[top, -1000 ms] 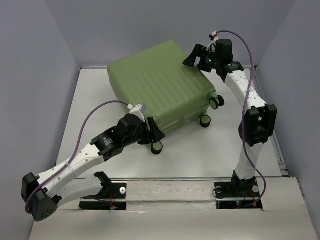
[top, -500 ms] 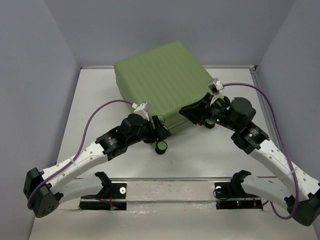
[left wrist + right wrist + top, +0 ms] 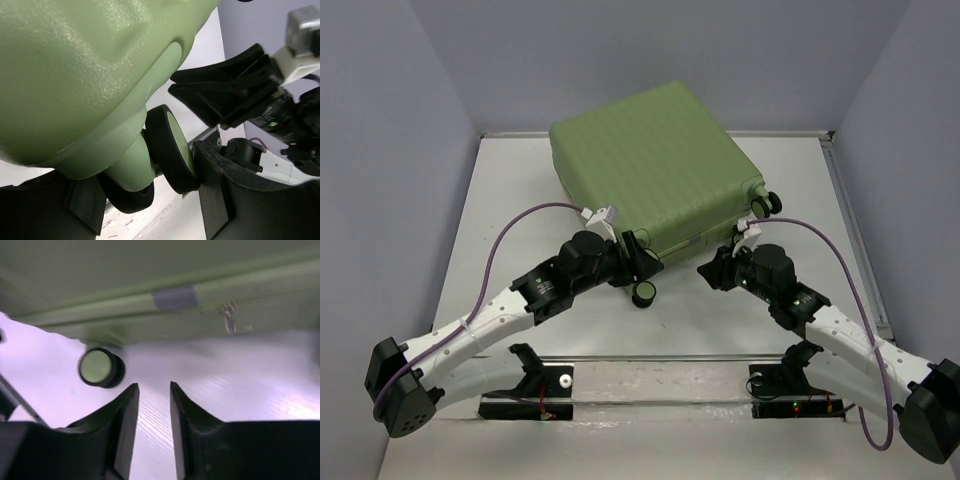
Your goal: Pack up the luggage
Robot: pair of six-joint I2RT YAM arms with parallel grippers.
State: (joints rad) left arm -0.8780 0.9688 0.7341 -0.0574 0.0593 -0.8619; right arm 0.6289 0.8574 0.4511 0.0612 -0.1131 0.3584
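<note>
The luggage [image 3: 655, 165], a light-green ribbed hard-shell suitcase, lies closed and flat at the back middle of the table. My left gripper [image 3: 645, 278] is at its near-left corner, and its jaws are shut on the black caster wheel [image 3: 643, 293]. In the left wrist view that wheel [image 3: 172, 150] touches the right finger [image 3: 215, 180], under the shell [image 3: 75, 75]. My right gripper [image 3: 712, 268] hovers low in front of the luggage's near edge. Its jaws [image 3: 154, 386] stand narrowly open over bare table. The zipper seam [image 3: 172, 297] and a wheel [image 3: 97, 366] show ahead of them.
Two more wheels [image 3: 765, 203] stick out at the luggage's right corner. Grey walls close in the table on the left, back and right. A raised rail [image 3: 850, 230] runs along the right side. The arm bases [image 3: 540, 385] sit on the near edge.
My right arm has swung from the luggage's far right corner down to its near front edge, and its jaws have narrowed. The luggage turned slightly. My left gripper stays on the wheel.
</note>
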